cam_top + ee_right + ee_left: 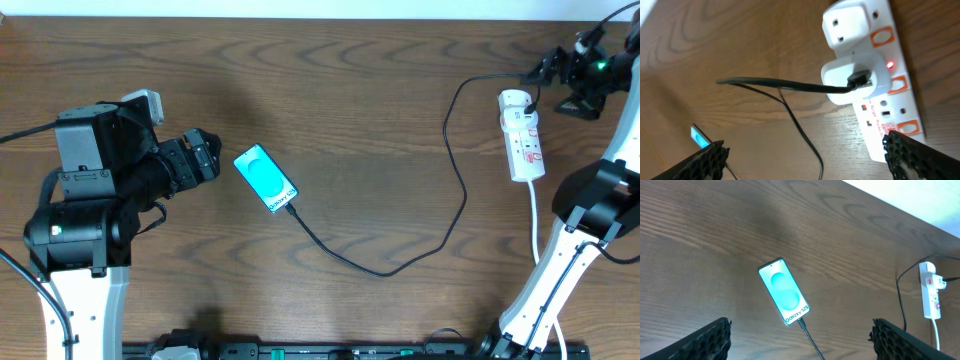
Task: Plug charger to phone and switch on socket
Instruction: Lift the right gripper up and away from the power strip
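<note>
Overhead view: phone (pixel 266 179) lies flat, screen up, left of centre on wooden desk (pixel 350 90). Charger (pixel 383 272) connector meets its lower edge; black cable loops right to socket (pixel 524 135) near desk's right side. Just beside phone, left fingers (pixel 707 340) spread wide, gripping nothing. Near socket's far end, right fingers (pixel 920 157) wide apart, empty. Right wrist view: red light (pixel 890 64) glows on socket beside white adapter (pixel 840 82) holding cable's plug.
</note>
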Available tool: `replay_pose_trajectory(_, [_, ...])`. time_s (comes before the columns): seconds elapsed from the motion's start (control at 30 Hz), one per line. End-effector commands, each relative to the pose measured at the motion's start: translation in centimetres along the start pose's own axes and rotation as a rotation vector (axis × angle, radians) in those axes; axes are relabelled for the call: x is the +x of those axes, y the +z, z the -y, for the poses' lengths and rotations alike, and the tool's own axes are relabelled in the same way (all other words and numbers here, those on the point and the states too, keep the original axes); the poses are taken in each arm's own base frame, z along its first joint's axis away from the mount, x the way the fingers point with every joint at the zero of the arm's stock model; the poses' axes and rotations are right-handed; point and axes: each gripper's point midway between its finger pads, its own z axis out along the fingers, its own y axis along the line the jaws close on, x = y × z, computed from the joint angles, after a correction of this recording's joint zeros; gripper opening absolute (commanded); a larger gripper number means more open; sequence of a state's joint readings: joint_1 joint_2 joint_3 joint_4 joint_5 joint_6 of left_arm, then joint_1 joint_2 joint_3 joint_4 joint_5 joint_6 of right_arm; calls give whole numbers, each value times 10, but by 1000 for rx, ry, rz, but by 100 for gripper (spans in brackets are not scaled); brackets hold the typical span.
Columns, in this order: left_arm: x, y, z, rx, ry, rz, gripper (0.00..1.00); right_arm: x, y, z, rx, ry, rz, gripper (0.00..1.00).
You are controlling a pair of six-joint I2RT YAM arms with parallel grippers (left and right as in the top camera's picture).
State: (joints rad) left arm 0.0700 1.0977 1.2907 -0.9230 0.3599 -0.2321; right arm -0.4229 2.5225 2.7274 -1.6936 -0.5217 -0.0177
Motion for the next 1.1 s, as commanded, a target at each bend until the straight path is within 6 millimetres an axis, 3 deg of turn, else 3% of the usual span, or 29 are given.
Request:
replay_pose_trajectory(0.0, [-6,-4,1,-7,8,20,90,-2,-32,-13,9,-27,75,99])
replay_pose_trajectory(0.33, [-6,-4,1,-7,8,20,90,18,-116,-69,8,-134,260,99])
replay_pose_trajectory(0.47, [-6,-4,1,-7,8,20,90,41,-156,-110,7,-234,351,99])
replay_pose_trajectory(0.63, [-6,-4,1,-7,8,20,90,78,-190,-155,80,-365,449,99])
replay_pose_trajectory(0.8, [-6,-4,1,-8,8,20,90,118,-207,-199,143,-498,513,99])
replay_pose_trajectory(1.07, [-5,-4,1,-8,8,19,90,151,-198,-233,221,-596,519,99])
